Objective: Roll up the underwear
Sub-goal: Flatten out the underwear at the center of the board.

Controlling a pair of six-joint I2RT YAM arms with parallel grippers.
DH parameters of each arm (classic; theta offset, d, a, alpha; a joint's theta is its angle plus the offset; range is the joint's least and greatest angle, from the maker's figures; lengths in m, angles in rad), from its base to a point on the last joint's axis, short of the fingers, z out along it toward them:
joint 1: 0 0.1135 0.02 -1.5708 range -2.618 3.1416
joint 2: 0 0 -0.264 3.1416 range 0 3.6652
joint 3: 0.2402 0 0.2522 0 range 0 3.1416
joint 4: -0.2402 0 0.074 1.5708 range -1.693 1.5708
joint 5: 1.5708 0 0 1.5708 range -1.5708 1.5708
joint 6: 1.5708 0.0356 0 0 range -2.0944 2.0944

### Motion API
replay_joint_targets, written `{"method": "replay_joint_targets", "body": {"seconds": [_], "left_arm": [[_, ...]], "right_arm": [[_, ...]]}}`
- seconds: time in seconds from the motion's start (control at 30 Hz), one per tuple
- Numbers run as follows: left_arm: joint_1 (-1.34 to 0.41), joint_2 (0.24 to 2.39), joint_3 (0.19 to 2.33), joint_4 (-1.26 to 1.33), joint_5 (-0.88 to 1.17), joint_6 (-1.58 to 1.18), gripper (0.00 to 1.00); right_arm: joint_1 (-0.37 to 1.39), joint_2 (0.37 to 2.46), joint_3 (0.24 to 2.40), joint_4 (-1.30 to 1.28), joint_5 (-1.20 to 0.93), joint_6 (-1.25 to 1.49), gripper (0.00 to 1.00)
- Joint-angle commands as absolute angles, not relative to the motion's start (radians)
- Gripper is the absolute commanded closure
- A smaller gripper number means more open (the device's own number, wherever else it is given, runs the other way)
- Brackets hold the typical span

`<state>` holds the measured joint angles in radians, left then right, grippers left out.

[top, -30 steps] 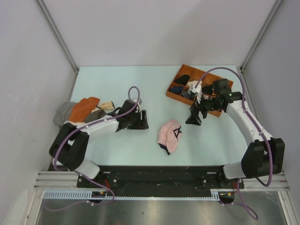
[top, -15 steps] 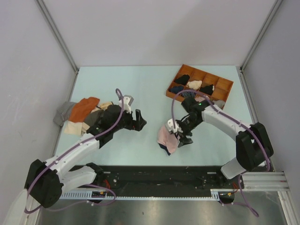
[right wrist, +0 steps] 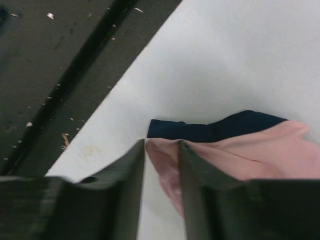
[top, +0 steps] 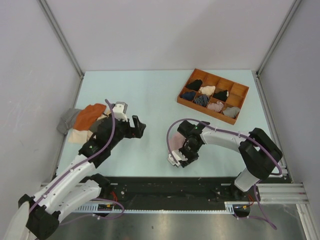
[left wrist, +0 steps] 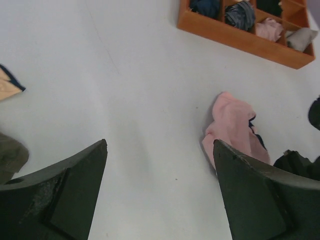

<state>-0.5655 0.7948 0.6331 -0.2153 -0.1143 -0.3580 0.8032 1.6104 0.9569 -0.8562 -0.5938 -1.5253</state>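
The right tool (right wrist: 162, 147), nearly pressed together, pinches only the hem of the underwear (right wrist: 240, 150). If just 1 layer is caught, the cloth could slip free and the roll sag. That arm is bent low. The left tool (left wrist: 159, 150) hovers spread, with the underwear ahead to its right.

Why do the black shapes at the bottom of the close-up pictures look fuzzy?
Left wrist view: the jaws sit right by the lens, so they blur; the underwear and tray look sharper. Right wrist view: the jaws blur too, and the underwear between them is soft. Top view: even light, faint shadows.
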Motion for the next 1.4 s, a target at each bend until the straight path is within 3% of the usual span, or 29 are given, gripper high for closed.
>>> {"method": "replay_joint_targets", "body": {"seconds": [0.0,0.03,0.1,0.33,0.53,0.77,1.07,1.37], "left_arm": [[-0.569,0.761,0.591,-0.065,0.105,-0.328,0.09],[-0.572,0.755,0.574,-0.022,0.154,-0.324,0.05],[-0.587,0.753,0.540,0.067,0.207,-0.302,0.05],[-0.661,0.821,0.525,0.124,0.253,-0.229,0.06],[-0.727,0.929,0.505,0.198,0.284,-0.195,0.07],[-0.770,1.051,0.486,0.230,0.258,-0.170,0.05],[-0.773,1.232,0.494,0.494,0.255,-0.414,0.06],[-0.779,1.492,0.589,0.555,0.222,-0.558,0.16]], "right_arm": [[0.804,1.551,0.965,-0.773,-0.586,-1.464,0.75],[0.799,1.545,0.976,-0.767,-0.594,-1.416,0.88],[0.779,1.536,0.997,-0.752,-0.604,-1.358,1.00],[0.579,1.483,1.120,-0.801,-0.849,-1.227,1.00],[0.525,1.462,1.218,-0.781,-0.890,-1.099,1.00],[0.477,1.493,1.439,-0.713,-0.854,-0.733,1.00],[0.453,1.514,1.462,-0.663,-0.853,-0.614,1.00],[0.419,1.535,1.460,-0.638,-0.874,-0.558,1.00]]}}
